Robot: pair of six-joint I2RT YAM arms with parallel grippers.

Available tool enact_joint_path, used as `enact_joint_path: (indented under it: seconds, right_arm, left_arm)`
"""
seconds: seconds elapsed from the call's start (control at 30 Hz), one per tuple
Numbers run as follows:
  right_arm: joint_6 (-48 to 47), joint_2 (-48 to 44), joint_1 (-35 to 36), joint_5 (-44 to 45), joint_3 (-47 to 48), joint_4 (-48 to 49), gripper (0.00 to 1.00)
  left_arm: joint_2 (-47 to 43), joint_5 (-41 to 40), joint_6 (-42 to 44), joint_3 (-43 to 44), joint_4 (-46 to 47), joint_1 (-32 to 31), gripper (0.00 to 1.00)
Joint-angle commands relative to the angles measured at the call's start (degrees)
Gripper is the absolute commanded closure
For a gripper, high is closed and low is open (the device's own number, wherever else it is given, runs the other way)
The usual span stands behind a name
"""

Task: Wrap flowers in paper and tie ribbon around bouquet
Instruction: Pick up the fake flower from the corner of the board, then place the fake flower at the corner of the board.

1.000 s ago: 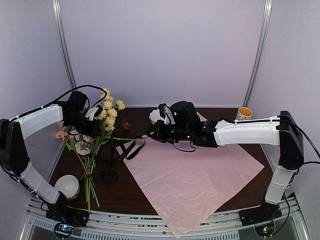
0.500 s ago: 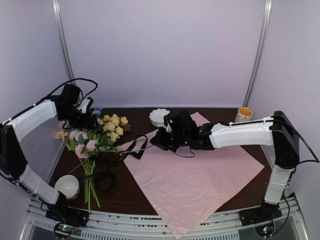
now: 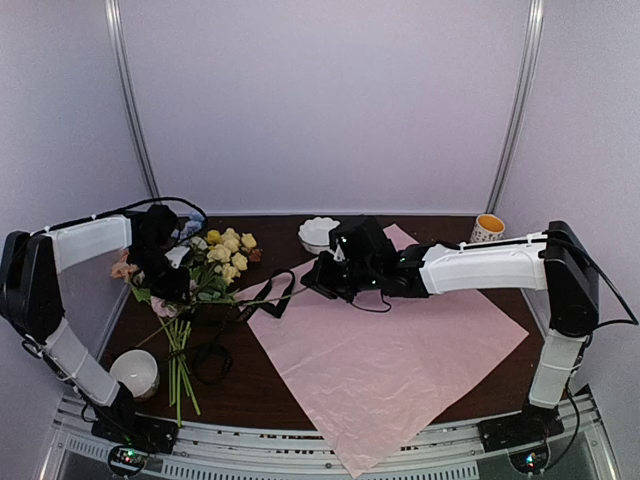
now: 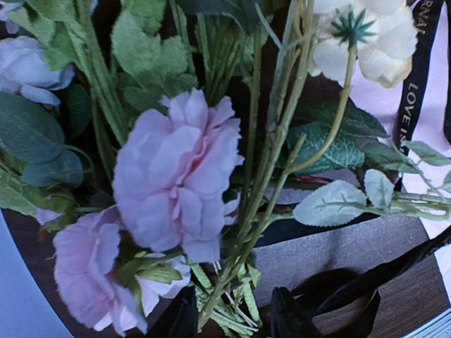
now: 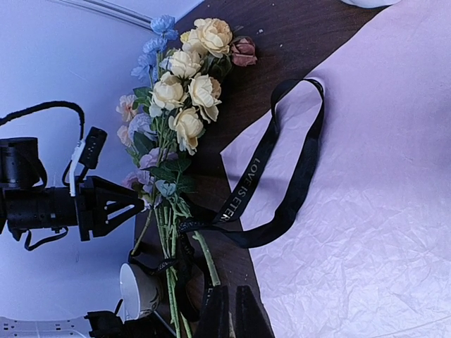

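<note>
We see a robot test cell in a laboratory. Plain pale wall panels joined by metal posts enclose a dark wooden table. Two white-and-black robot arms, left and right, are bolted to an aluminium rail at its near edge, with loose black cables trailing from them. On the table lie props: flowers, a paper sheet, a cup and a bowl.
</note>
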Motion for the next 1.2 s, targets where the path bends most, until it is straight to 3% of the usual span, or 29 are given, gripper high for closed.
enact_joint_path:
  seconds: [0.0,0.1,0.4,0.67,0.83,0.93,1.03,1.17]
  right_arm:
    - [-0.03,-0.71,-0.53,-1.42,1.2,-0.52,1.0]
    - [0.33,-1.08,-0.73,-1.28,0.73,-0.03,1.0]
    - [0.71,-0.84,-0.8,-1.69,0.93,0.25,1.0]
    - [1.96,-1.22,-0.75,-1.43,0.16,0.61,1.0]
    - [2.52,-1.44,0.01,-1.65,-0.28,1.11,1.0]
    - [0.2,-1.63,1.79,-3.9,0.86,-0.18,0.98]
    - [-6.15,-3.37,4.17,-10.1,0.26,-2.5,0.77]
    - [-20.19,-9.68,6.63,-11.54,-1.66,-13.22,0.34]
  left_arm:
    - [5.19,-0.65,2.92,0.19,0.43,-1.64,0.65]
    - [7.04,-1.9,2.89,-2.03,2.38,-1.7,0.66]
    - [4.45,-1.54,2.0,-2.73,2.92,-1.88,1.0]
    - [-4.51,0.63,1.15,0.84,0.63,-1.88,1.0]
    - [-8.32,-11.08,-0.14,5.18,-0.37,-1.43,1.0]
    - [-10.31,-10.2,-0.09,7.71,1.37,-1.41,1.0]
    - [-15.98,-1.38,0.89,6.83,11.09,-1.42,1.0]
    - [-21.43,10.68,3.48,5.59,18.47,-1.61,1.0]
